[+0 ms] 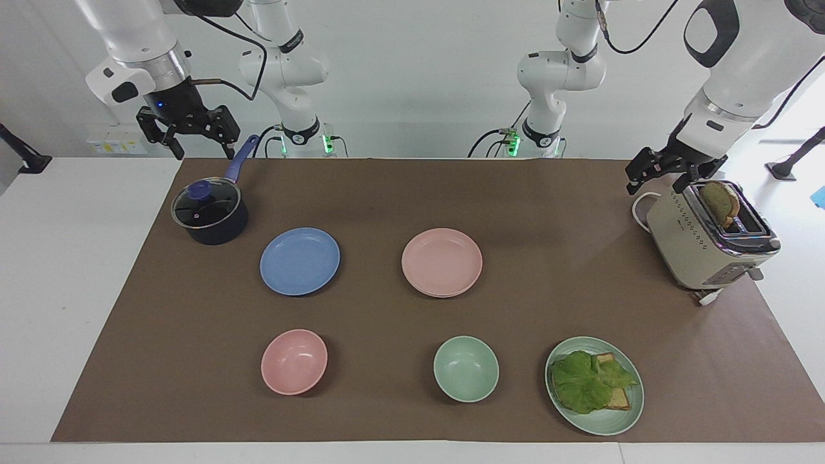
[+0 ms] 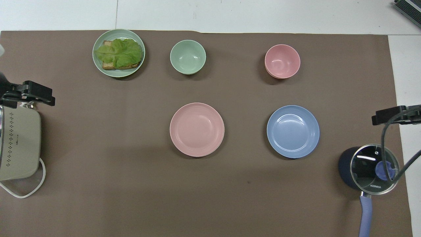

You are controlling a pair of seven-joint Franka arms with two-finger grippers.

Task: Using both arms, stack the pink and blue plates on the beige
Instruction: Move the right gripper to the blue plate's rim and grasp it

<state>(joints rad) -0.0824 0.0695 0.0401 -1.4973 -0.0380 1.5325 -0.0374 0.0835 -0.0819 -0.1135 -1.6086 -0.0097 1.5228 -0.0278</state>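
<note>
The pink plate [image 1: 441, 261] [image 2: 196, 129] lies mid-table. A thin second rim shows under its edge, and I cannot tell that rim's colour. The beige plate is hidden. The blue plate [image 1: 300, 260] [image 2: 292, 131] lies flat beside the pink one, toward the right arm's end. My right gripper [image 1: 202, 153] [image 2: 393, 115] hangs open and empty over the mat's edge by the saucepan. Beside the toaster, my left gripper [image 1: 656, 185] [image 2: 33, 96] is in the air, open and empty. Both grippers are well away from the plates.
A lidded dark saucepan [image 1: 209, 212] stands nearer the robots than the blue plate. A toaster [image 1: 709, 241] holding bread sits at the left arm's end. Farther from the robots are a pink bowl [image 1: 294, 361], a green bowl [image 1: 465, 368] and a green plate [image 1: 619, 419] with a lettuce sandwich.
</note>
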